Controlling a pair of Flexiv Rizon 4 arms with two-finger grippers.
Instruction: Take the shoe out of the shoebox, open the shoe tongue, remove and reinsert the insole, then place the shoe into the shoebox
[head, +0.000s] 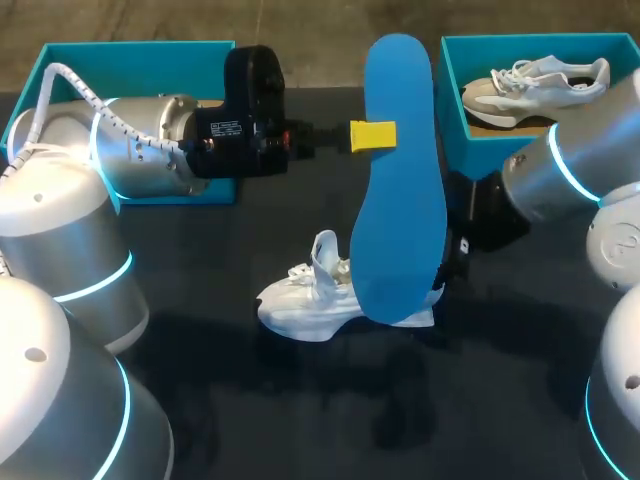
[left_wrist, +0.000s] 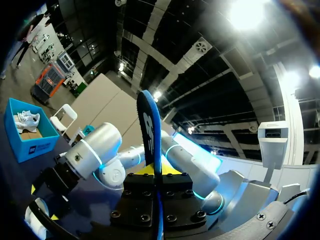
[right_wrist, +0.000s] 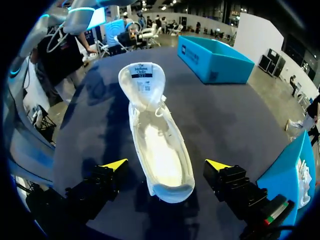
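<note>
One blue insole (head: 398, 190) clamped in left fingers (head: 372, 135), right fingers (right_wrist: 114, 164) spread wide — flanking white shoe (right_wrist: 160, 150)

The table (head: 240, 400) is seen from above and behind in the head view. The white shoe (head: 300, 310) at that frame's centre is shared, closely from above, with the right wrist view; the blue insole (head: 400, 200) is shared with the upward-turned left wrist view.

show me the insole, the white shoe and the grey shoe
insole (head: 400, 180), head view, middle of its blue face
white shoe (right_wrist: 161, 150), right wrist view, its bare inner footbed
grey shoe (head: 535, 88), head view, its side panel
</note>
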